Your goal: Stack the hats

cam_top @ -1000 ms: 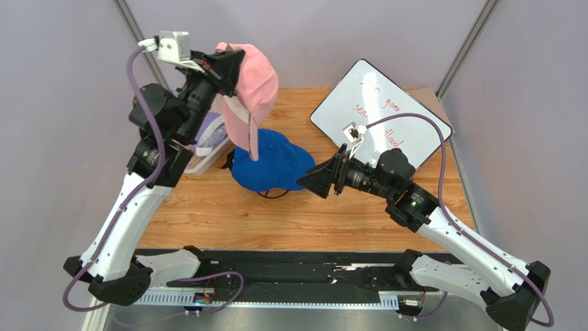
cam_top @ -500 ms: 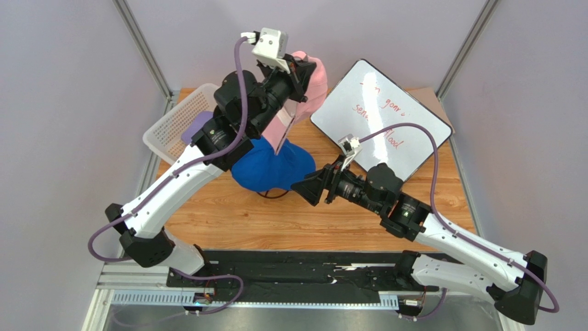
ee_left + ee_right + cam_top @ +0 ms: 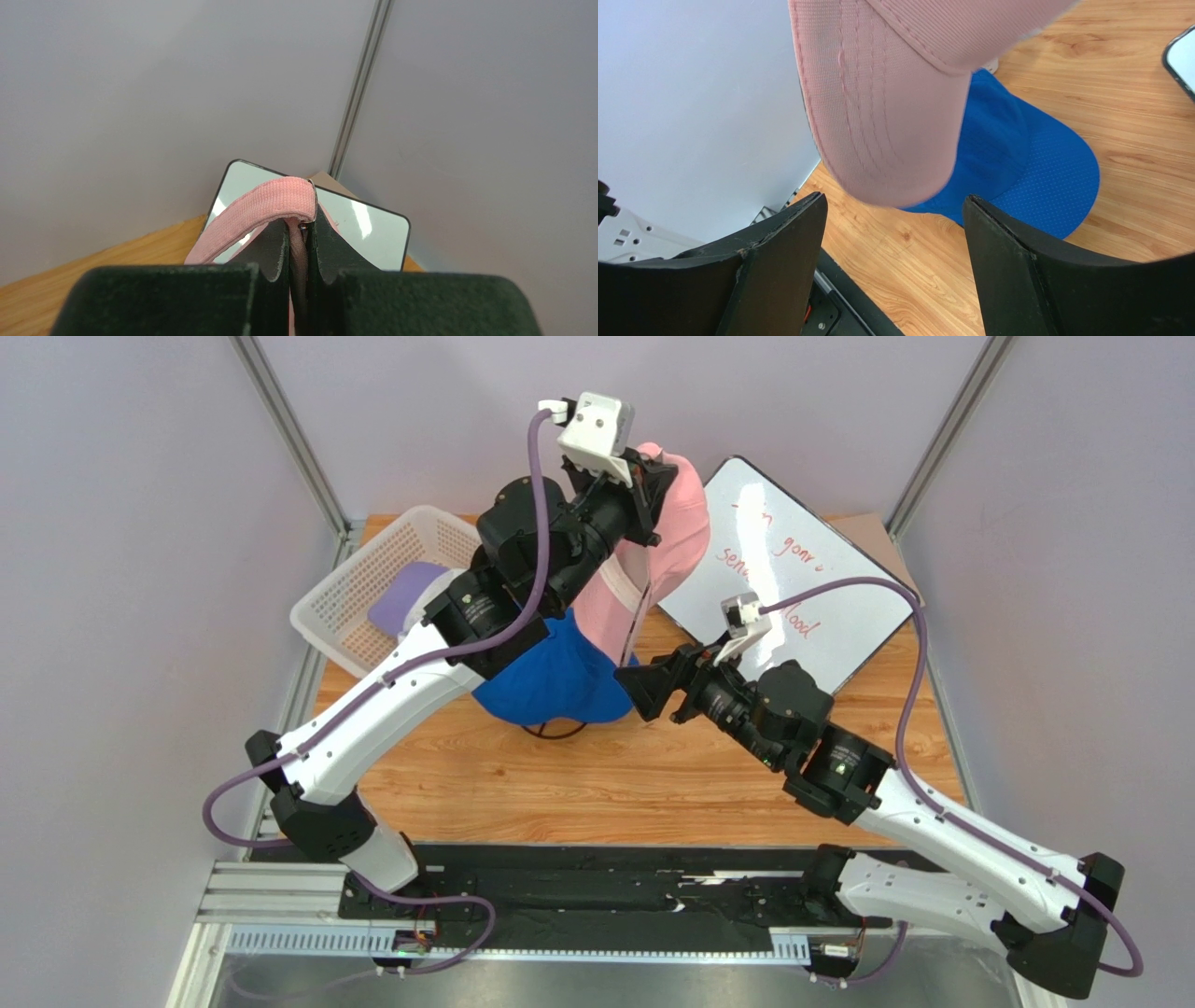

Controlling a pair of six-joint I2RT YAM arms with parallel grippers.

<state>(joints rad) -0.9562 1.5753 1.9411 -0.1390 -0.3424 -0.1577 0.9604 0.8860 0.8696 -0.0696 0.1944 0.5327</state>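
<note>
My left gripper [image 3: 654, 476] is shut on the light pink hat [image 3: 673, 532] and holds it high above the table; its brim hangs down over the royal blue hat [image 3: 554, 686], which lies on top of the stack on the table. In the left wrist view the jaws [image 3: 300, 225] pinch the pink fabric [image 3: 260, 208]. My right gripper [image 3: 648, 686] is open and empty, just right of the blue hat and below the pink brim [image 3: 878, 105]; the blue hat [image 3: 1018, 161] shows behind it. A lavender hat [image 3: 400, 595] lies in the basket. The magenta and black hats are hidden.
A white mesh basket [image 3: 351, 588] stands at the back left of the wooden table [image 3: 589, 784]. A whiteboard [image 3: 800, 560] with red writing lies at the back right, also in the left wrist view [image 3: 365, 224]. Grey walls enclose the table.
My left arm has swung the pink hat from above the basket to the right, over the blue hat and toward the whiteboard. My right gripper has moved slightly toward the pink brim.
</note>
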